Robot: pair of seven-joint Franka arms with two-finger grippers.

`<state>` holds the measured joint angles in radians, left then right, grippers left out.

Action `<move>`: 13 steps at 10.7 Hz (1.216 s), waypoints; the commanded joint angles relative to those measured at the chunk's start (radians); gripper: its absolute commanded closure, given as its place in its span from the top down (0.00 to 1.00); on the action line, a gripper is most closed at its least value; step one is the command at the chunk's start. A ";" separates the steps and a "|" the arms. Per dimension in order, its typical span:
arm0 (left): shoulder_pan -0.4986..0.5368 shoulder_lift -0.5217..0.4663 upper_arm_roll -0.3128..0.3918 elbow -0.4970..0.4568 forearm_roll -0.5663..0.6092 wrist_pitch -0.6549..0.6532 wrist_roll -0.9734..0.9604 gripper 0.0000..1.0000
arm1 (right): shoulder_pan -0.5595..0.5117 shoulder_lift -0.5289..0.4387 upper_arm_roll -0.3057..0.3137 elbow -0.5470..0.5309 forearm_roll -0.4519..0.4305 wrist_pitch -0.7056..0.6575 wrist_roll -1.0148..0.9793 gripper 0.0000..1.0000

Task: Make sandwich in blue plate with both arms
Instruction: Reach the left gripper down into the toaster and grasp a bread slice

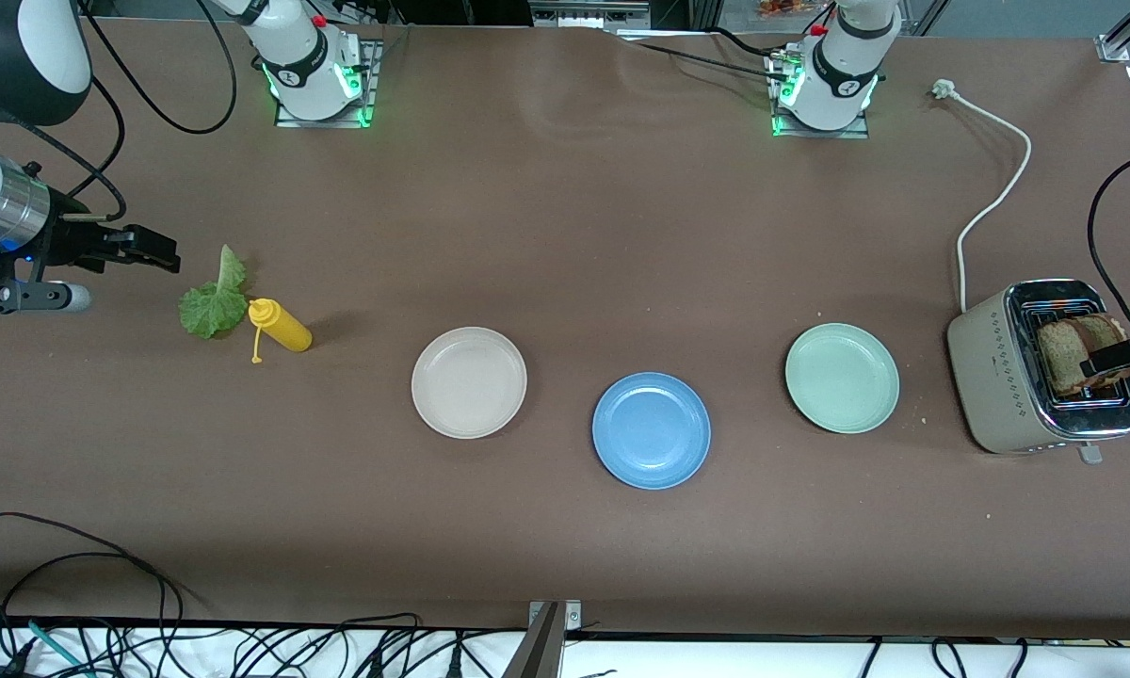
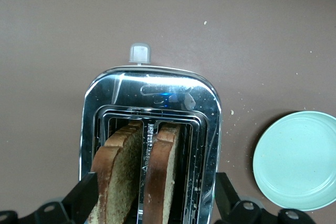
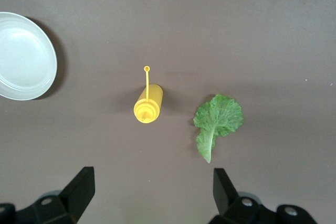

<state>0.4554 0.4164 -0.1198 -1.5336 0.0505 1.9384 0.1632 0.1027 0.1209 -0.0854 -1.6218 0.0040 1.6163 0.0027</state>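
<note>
Front view is showing me the blue plate sitting bare, nearest the camera of three plates in a loose row. The beige plate is lying beside it toward my right arm's end of the table, and the pale green plate is lying beside it toward my left arm's end; none of the three are touching.

The two bread slices are standing upright in the slots of the toaster, which is sitting at my left arm's end, just past the green plate. My left gripper is hanging over the toaster with its fingers spread wide on either side of the toaster's top, gripping nothing. The toaster's white cord is trailing away from the camera to a loose plug.

The lettuce leaf is lying flat at my right arm's end, with a yellow squeeze bottle on its side just beside it, between the leaf and the beige plate. My right gripper is hovering near the leaf, fingers wide apart and holding nothing
</note>
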 commanded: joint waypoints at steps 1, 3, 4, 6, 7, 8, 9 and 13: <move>-0.004 0.027 -0.003 0.013 0.003 -0.010 -0.027 0.94 | 0.003 -0.015 -0.005 -0.018 0.010 0.007 0.008 1.00; -0.011 0.038 -0.003 0.010 0.002 -0.010 -0.063 0.96 | 0.003 -0.015 -0.005 -0.018 0.010 0.005 0.008 1.00; -0.012 0.044 -0.003 0.010 0.002 -0.010 -0.063 0.98 | 0.005 -0.015 -0.005 -0.018 0.010 0.005 0.008 1.00; -0.014 0.048 -0.003 0.007 0.000 -0.010 -0.065 0.93 | 0.005 -0.015 -0.005 -0.018 0.010 0.005 0.008 1.00; -0.014 0.047 -0.003 0.007 0.000 -0.013 -0.063 0.79 | 0.003 -0.015 -0.005 -0.018 0.010 0.005 0.008 1.00; -0.012 0.048 -0.003 0.006 0.000 -0.018 -0.063 0.63 | 0.005 -0.015 -0.005 -0.018 0.010 0.005 0.008 1.00; -0.011 0.047 -0.003 0.004 -0.001 -0.021 -0.054 0.29 | 0.003 -0.015 -0.005 -0.020 0.010 0.005 0.008 1.00; -0.011 0.047 -0.003 0.004 0.000 -0.036 -0.059 0.00 | 0.003 -0.015 -0.005 -0.018 0.010 0.005 0.008 1.00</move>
<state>0.4445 0.4639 -0.1222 -1.5380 0.0504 1.9203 0.1079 0.1027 0.1210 -0.0857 -1.6221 0.0040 1.6163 0.0027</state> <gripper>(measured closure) 0.762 0.000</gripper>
